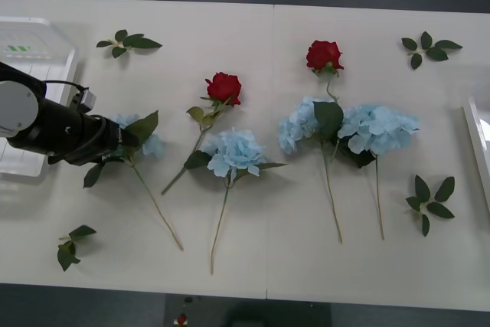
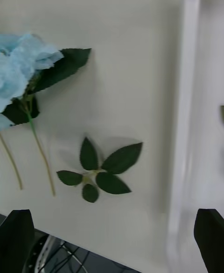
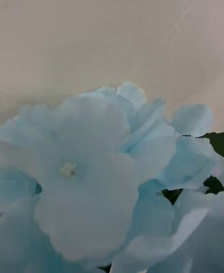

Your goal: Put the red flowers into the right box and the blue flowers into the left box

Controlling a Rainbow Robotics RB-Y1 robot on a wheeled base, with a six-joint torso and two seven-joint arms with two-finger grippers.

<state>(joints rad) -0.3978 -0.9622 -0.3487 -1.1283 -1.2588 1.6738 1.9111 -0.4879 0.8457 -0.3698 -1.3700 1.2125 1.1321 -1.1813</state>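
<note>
Front view: the left gripper (image 1: 115, 142) covered the leftmost blue flower (image 1: 145, 142) beside the ribbed left box (image 1: 38, 59); finger state indeterminable. Stem ran toward the near edge.

Right wrist view: right gripper (image 2: 112, 240) fingers spread above a leaf sprig (image 2: 100, 170).

Left wrist view: papery pale-blue petals (image 3: 93, 179).

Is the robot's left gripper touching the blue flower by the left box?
Cannot tell. In the front view the left gripper overlaps the leftmost blue flower, hiding its fingertips; the left wrist view has petals close up, with no contact visible.
</note>
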